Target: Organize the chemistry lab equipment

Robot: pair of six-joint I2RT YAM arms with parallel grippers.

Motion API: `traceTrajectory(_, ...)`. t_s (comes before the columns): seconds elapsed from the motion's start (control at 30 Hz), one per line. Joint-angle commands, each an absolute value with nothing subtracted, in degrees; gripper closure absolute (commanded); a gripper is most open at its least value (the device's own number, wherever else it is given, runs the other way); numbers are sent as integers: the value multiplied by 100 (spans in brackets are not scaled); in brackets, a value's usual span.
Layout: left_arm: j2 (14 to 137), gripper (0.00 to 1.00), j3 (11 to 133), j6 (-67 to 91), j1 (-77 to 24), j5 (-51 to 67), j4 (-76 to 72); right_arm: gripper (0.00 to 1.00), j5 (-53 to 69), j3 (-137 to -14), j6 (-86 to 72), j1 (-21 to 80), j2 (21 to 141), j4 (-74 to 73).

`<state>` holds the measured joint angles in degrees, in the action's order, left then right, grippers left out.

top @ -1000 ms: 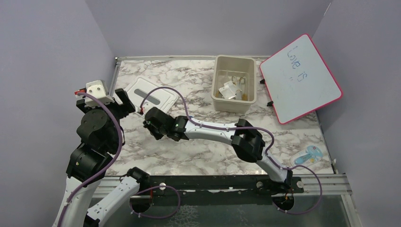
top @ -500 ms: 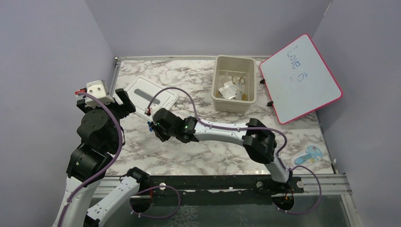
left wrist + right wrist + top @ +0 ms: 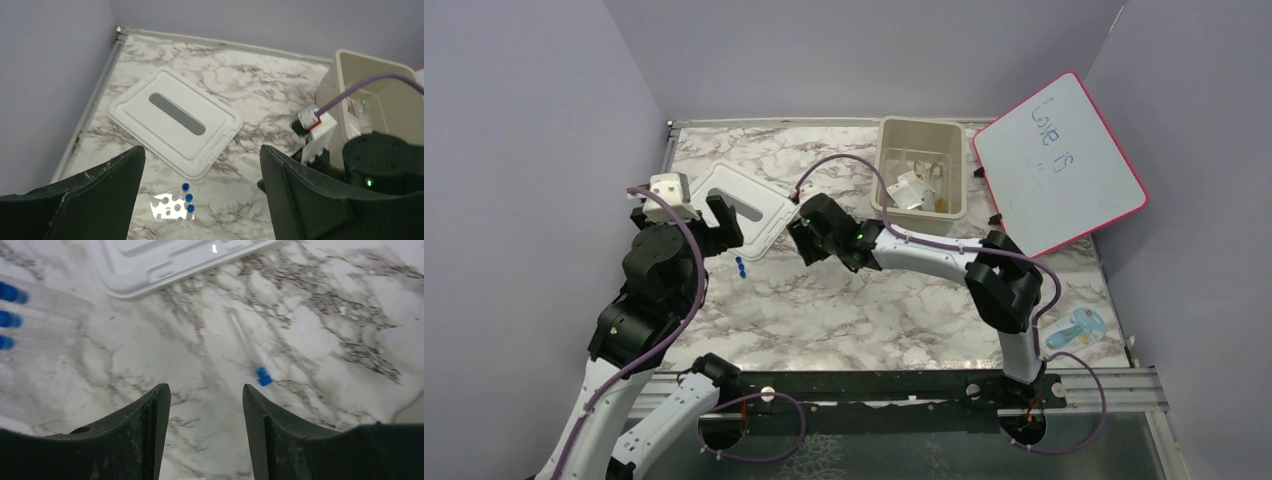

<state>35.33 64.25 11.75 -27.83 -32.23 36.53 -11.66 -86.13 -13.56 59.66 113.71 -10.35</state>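
Your right gripper point(image 3: 205, 390) hangs low over the marble table point(image 3: 325, 315), jaws parted and empty. One thin blue-capped clear tube point(image 3: 248, 351) lies on the marble just ahead of it, near the white lid point(image 3: 150, 260). Your left gripper point(image 3: 202, 152) is spread wide, holding nothing, above three more blue-capped tubes point(image 3: 189, 196) standing in a clear rack beside that lid.

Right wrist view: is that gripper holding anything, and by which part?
Nothing is held. The fingers of the right gripper stand apart over bare table; one blue-capped tube lies loose on it just beyond them.
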Motion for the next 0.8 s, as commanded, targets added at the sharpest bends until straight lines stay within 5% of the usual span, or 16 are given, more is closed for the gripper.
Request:
traceTrajectory(0.0,3779,12,5891,1944,-2779,-2014,3716,40,-1256,-8507,-950,5516,11446,-1141)
traceTrajectory(0.77,4526,12,4621,3070,-2768,-1152,2729,52,280,-10066,191,4861,13135,-1972)
